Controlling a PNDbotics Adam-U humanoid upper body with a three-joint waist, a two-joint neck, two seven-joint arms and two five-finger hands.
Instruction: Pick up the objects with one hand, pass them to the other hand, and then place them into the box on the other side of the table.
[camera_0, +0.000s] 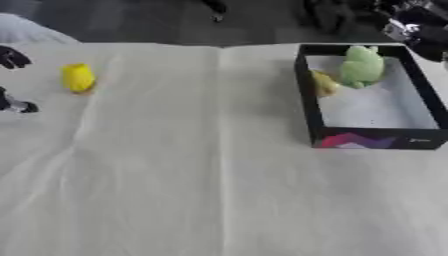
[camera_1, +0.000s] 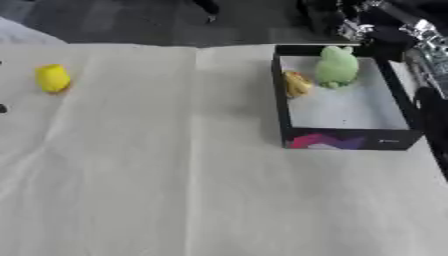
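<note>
A small yellow toy (camera_0: 78, 78) lies on the white cloth at the far left. Just left of it, my left hand (camera_0: 12, 58) shows only as dark fingertips at the view's edge, spread apart with nothing between them. On the right stands a black box (camera_0: 376, 141) with a white floor. Inside it, a green plush toy (camera_0: 361, 66) sits at the far end, with a small yellow-orange toy (camera_0: 324, 83) against the left wall. My right hand (camera_1: 352, 26) hovers blurred beyond the box's far right corner, and its arm runs down the right edge.
The table is covered by a creased white cloth (camera_0: 201, 175) with a fold line down the middle. Dark floor and dark shapes lie past the far table edge. A pale object shows at the upper left corner.
</note>
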